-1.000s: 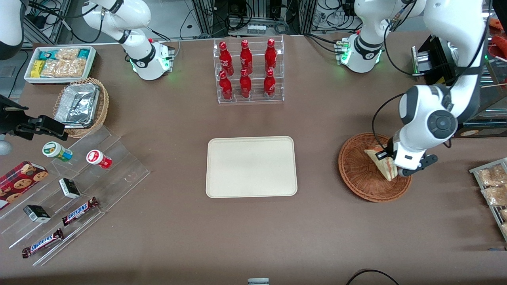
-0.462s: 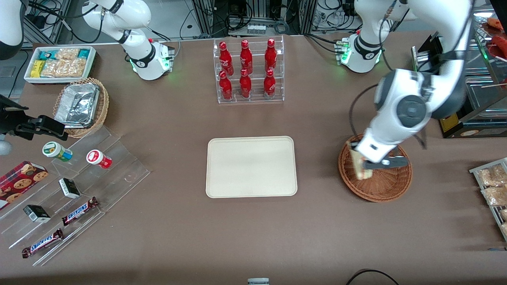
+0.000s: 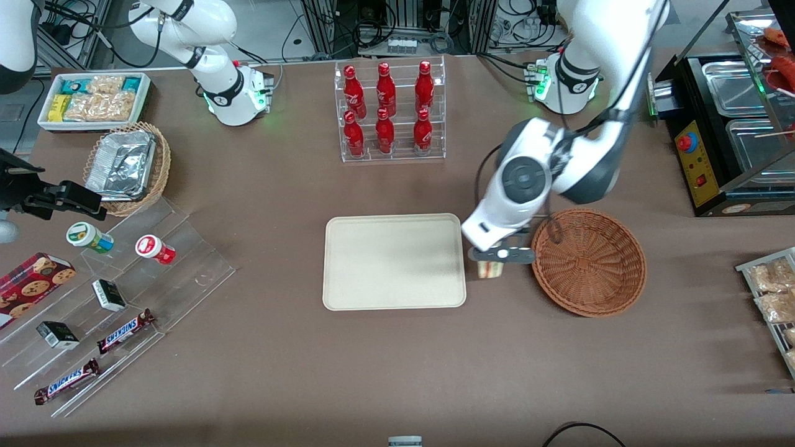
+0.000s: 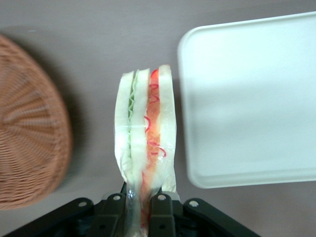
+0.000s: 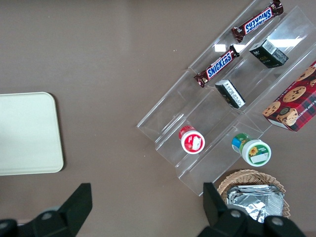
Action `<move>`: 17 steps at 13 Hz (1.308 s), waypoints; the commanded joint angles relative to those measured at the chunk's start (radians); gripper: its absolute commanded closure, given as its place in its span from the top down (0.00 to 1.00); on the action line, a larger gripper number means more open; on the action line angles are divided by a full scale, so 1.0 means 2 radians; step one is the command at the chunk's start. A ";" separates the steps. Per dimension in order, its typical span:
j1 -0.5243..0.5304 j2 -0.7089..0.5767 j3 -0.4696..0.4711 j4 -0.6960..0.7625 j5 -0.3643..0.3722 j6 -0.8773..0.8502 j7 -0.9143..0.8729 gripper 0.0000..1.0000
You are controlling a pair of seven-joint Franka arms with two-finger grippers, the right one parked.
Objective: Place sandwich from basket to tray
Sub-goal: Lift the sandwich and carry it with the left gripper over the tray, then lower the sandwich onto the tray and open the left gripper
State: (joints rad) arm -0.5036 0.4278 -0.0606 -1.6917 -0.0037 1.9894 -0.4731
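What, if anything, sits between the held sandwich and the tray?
Nothing visible. The gripper is shut on the sandwich, which hangs over bare table between the basket and the tray, just beside the tray's rim. The tray itself holds nothing.

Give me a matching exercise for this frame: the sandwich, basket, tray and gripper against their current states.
Things:
1. sandwich
2. basket
3. tray
4. gripper

States:
A. woven, nothing in it
B. flat, cream, nothing on it
C. shut, over the table between basket and tray
D. held up off the table, clear-wrapped

Pairs: 1-D, 2-A, 3-B, 4-C
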 commanded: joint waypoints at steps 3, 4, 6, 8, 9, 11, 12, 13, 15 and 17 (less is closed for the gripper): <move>-0.042 0.107 0.007 0.126 -0.040 0.000 -0.039 0.00; -0.045 0.115 0.007 0.132 -0.049 0.015 -0.038 0.00; -0.054 0.127 0.007 0.133 -0.053 0.034 -0.033 0.00; -0.054 0.144 -0.001 0.134 -0.052 0.057 -0.030 0.00; -0.054 0.153 -0.003 0.134 -0.052 0.073 -0.030 0.00; -0.061 0.165 -0.004 0.134 -0.051 0.087 -0.030 0.00; -0.061 0.168 -0.004 0.134 -0.051 0.087 -0.030 0.00; -0.061 0.171 -0.004 0.134 -0.050 0.087 -0.030 0.00; -0.066 0.176 -0.004 0.134 -0.048 0.087 -0.028 0.00; -0.069 0.178 -0.004 0.134 -0.047 0.086 -0.032 0.55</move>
State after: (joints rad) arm -0.6226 0.7606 -0.0785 -1.4530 -0.0890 2.1676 -0.5349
